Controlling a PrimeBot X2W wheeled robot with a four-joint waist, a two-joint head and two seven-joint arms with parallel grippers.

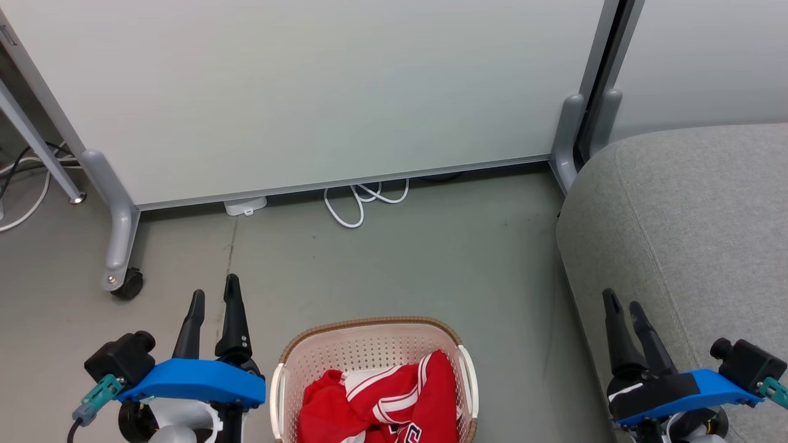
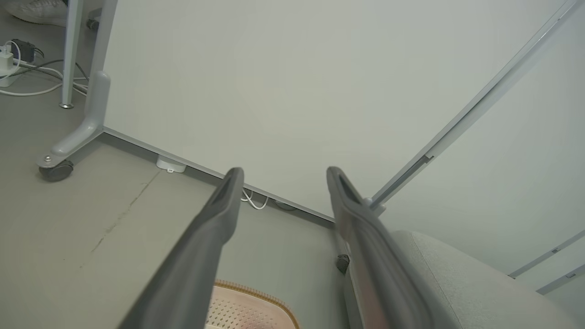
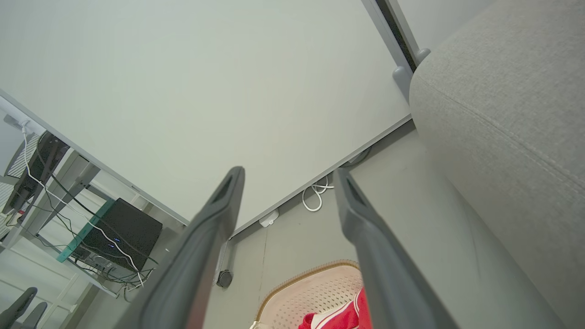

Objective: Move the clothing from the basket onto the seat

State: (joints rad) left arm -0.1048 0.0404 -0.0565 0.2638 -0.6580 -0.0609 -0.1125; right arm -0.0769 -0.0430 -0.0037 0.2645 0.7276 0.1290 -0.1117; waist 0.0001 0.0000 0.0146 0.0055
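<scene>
The red clothing (image 1: 381, 400) with white stripes lies bunched in the cream basket (image 1: 320, 351) on the floor at the bottom centre; a red edge of the clothing (image 3: 347, 315) and the basket (image 3: 311, 288) show in the right wrist view. The basket rim (image 2: 247, 292) peeks in at the bottom of the left wrist view. The grey seat (image 1: 695, 215) fills the right side. My left gripper (image 1: 214, 297) stands open left of the basket, empty. My right gripper (image 1: 623, 303) is open over the seat's left edge, holding nothing. Its fingers (image 3: 365, 219) frame the floor.
A white partition panel (image 1: 308, 92) on grey wheeled feet (image 1: 120, 271) stands behind. White cables (image 1: 363, 200) loop under it. A table leg (image 1: 37, 147) and more cables lie at far left. A black box (image 3: 114, 233) sits beyond the panel.
</scene>
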